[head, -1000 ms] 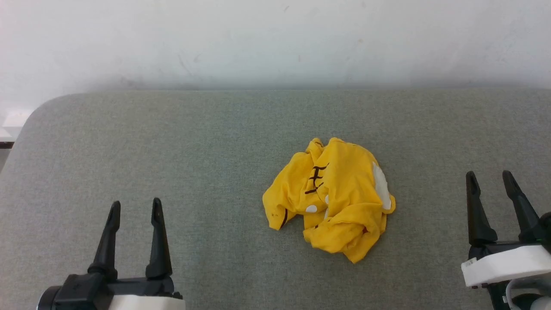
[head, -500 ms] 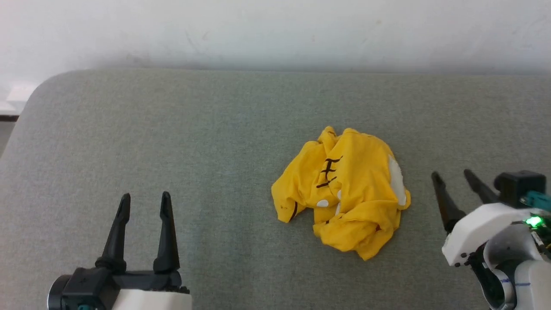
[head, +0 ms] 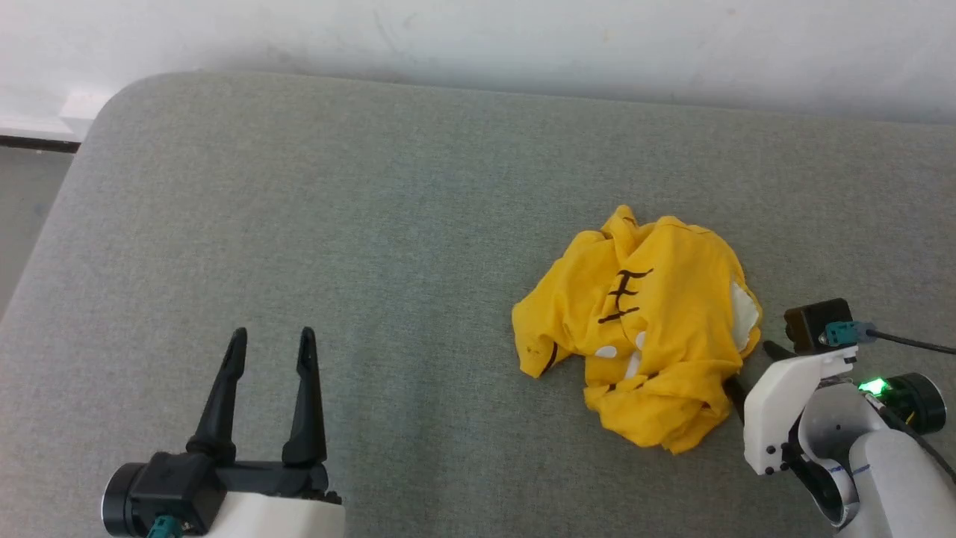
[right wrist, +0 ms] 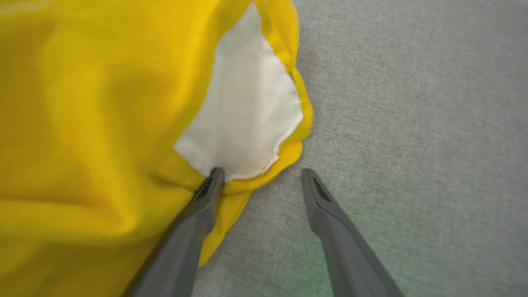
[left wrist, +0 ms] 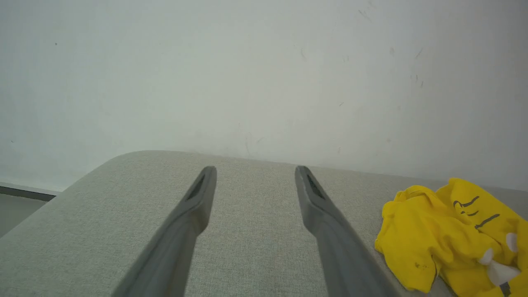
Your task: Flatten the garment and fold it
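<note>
The garment (head: 657,321) is a bright yellow T-shirt lying crumpled in a heap on the grey padded surface (head: 358,224), with black marks and white patches showing. It also sits at the lower right of the left wrist view (left wrist: 445,235). My right gripper (head: 749,366) is open at the heap's right edge. In the right wrist view (right wrist: 262,171) one finger (right wrist: 194,222) lies over the yellow hem beside a white patch (right wrist: 247,115), the other over bare grey cloth. My left gripper (head: 272,334) stands open at the lower left, well away from the shirt, nothing between its fingers (left wrist: 256,170).
A white wall (head: 478,30) runs along the back of the surface. The surface's rounded far-left corner (head: 104,104) drops off to a strip of floor (head: 22,194). Bare grey cloth stretches left and in front of the heap.
The head camera has shifted, sliding the whole picture right and up. My right gripper has swung in leftwards, from beside the shirt to its right edge. The left gripper has held its pose.
</note>
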Robot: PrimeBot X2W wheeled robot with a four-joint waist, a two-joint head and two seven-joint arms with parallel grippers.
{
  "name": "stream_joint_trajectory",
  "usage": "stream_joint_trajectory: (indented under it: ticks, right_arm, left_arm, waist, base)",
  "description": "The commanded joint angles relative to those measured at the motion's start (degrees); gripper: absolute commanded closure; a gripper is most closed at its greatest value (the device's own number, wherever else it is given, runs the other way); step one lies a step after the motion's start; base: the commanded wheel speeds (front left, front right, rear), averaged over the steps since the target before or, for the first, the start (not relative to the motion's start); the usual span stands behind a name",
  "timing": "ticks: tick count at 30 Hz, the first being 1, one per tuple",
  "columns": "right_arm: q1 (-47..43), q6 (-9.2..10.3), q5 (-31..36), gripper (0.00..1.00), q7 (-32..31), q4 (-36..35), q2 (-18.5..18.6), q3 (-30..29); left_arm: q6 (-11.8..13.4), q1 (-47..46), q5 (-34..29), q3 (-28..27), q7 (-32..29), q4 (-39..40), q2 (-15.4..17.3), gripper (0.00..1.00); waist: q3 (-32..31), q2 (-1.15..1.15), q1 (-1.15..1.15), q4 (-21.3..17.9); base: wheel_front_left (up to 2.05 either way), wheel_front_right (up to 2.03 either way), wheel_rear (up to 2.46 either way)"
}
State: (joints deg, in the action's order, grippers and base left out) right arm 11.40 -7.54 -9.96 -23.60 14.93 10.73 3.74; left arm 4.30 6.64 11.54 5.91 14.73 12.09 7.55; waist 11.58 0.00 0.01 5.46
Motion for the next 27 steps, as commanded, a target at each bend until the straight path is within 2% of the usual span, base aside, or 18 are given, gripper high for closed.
stream_joint_trajectory:
  ticks: [1, 2, 3, 4, 5, 11, 17, 21, 23, 25, 27]
  right_arm:
    - [0.88, 0.05, 0.53, 0.00, 0.02, 1.11, -0.20, -0.13]
    - [1.05, 0.05, 0.69, 0.00, 0.20, 2.16, -0.61, -0.48]
    - [1.20, 0.05, 0.84, 0.07, 0.40, 3.09, -1.02, -0.88]
    - [1.39, 0.05, 1.00, 0.70, 0.91, 3.73, -1.36, -1.17]
    - [1.57, 0.05, 1.15, 1.00, 1.77, 4.14, -1.69, -1.55]
    - [3.17, 0.05, 2.53, 1.00, 6.74, 4.65, -1.47, -3.58]
    - [7.34, 0.05, 5.78, 1.00, 8.61, -1.69, 3.11, -5.41]
    - [7.91, 0.05, 9.91, 1.00, 6.87, -9.34, 6.57, -8.78]
    - [6.37, 0.05, 12.05, 1.00, 5.31, -13.22, 7.17, -11.51]
    - [2.94, 0.05, 13.90, 1.00, 3.06, -16.21, 6.80, -14.27]
    - [-1.76, 0.05, 14.17, 1.00, 0.50, -17.39, 4.76, -17.48]
  left_arm:
    - [-0.49, -0.86, -0.71, -0.20, 0.27, -0.24, -0.36, 0.00]
    - [-0.66, -0.91, -0.85, -0.35, 0.27, -0.35, -0.57, 0.00]
    - [-0.81, -0.91, -0.95, -0.52, 0.27, -0.46, -0.77, 0.00]
    - [-0.97, -0.90, -1.07, -0.69, 0.27, -0.56, -0.93, 0.00]
    - [-1.11, -0.87, -1.20, -0.88, 0.27, -0.67, -1.07, 0.00]
    - [-1.77, 0.05, -1.78, -1.86, 0.27, -1.40, -1.81, 0.00]
    - [-2.41, 0.82, -2.16, -2.21, 0.27, -1.89, -2.53, 0.00]
    - [-2.79, 1.19, -2.36, -2.07, 0.27, -2.12, -2.99, 0.00]
    - [-3.03, 1.41, -2.43, -1.97, 0.27, -2.31, -3.18, 0.00]
    - [-3.29, 1.68, -2.45, -1.90, 0.27, -2.66, -3.33, 0.00]
    - [-3.50, 1.85, -2.42, -1.87, 0.27, -2.98, -3.46, 0.00]
  waist:
    - [0.05, 0.00, -0.01, 0.56]
    - [-0.01, 0.00, -0.01, 0.69]
    - [-0.08, 0.00, -0.01, 0.78]
    - [-0.15, 0.00, -0.01, 0.84]
    - [-0.23, 0.00, -0.01, 0.83]
    - [-1.79, 0.00, -0.01, -0.46]
    - [-3.80, 0.00, -0.01, -2.35]
    - [-4.33, 0.00, -0.01, -2.70]
    - [-4.30, 0.00, -0.01, -2.59]
    - [-4.18, 0.00, -0.01, -2.35]
    - [-3.95, 0.00, -0.01, -2.04]
  base:
    - [0.00, 0.00, 0.00]
    - [0.00, 0.00, 0.00]
    - [0.00, 0.00, 0.00]
    - [0.00, 0.00, 0.00]
    - [0.00, 0.00, 0.00]
    - [0.00, 0.00, 0.00]
    - [0.00, 0.00, 0.00]
    - [0.00, 0.00, 0.00]
    - [0.00, 0.00, 0.00]
    - [0.00, 0.00, 0.00]
    - [0.00, 0.00, 0.00]
